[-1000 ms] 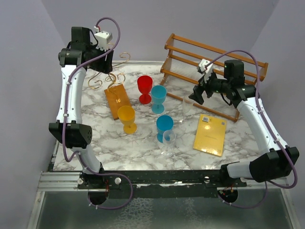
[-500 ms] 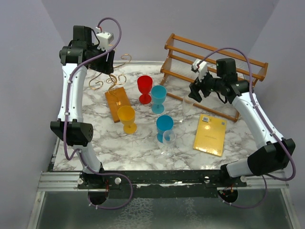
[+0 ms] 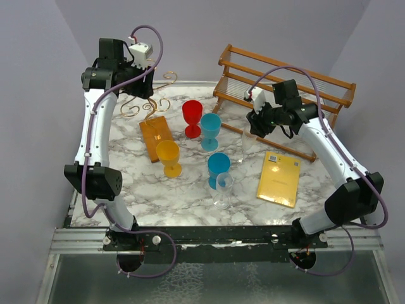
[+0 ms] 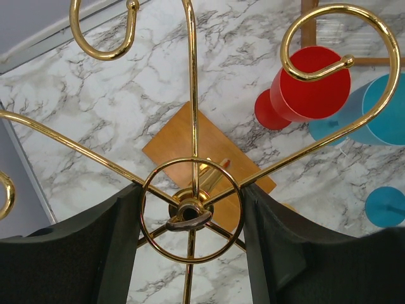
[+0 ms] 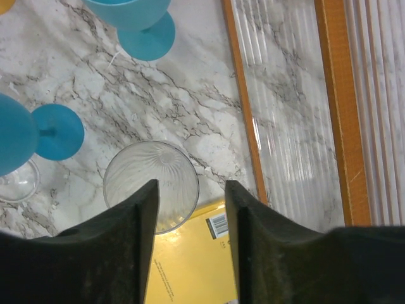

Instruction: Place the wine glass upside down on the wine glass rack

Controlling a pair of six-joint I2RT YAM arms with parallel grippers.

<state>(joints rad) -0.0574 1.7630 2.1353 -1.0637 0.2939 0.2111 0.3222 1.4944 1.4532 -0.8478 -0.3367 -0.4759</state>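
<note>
Top external view: the glass [image 3: 249, 144] is standing upright on the table [image 3: 183, 193], well to the right of the rack [image 3: 153, 123]; nothing is hanging on the rack.
Progress: early, by my reading. The glass is not being lifted yet, so gripping, turning it over, carrying it and hooking it on the rack are all remaining.
Right claw [image 5: 191, 187]: hovering straight over the glass mouth, jaws standing moderately apart. One finger is overlapping the rim and the other is sitting outside it, so nothing is being held.
Left claw [image 4: 191, 212]: reaching down onto the rack's top, its fingers pressing on either side of the ring round the centre post, seemingly steadying the rack.
In the way: a red goblet [image 3: 192, 117] and a blue goblet [image 3: 211, 130] are standing just right of the rack, on the straight line from the glass. The carry is likely needing height over them.
Near side: a yellow goblet [image 3: 168, 157] is standing just beside the rack's base. A second blue goblet [image 3: 219, 166] and a small clear glass [image 3: 223, 190] are standing further right.
Far right of the rack: a slatted shelf [image 3: 285, 95] and a yellow book [image 3: 279, 179] are sitting beyond the glass.
Risk: the left arm is crowding the rack's top, probably narrowing the approach to its arms.
</note>
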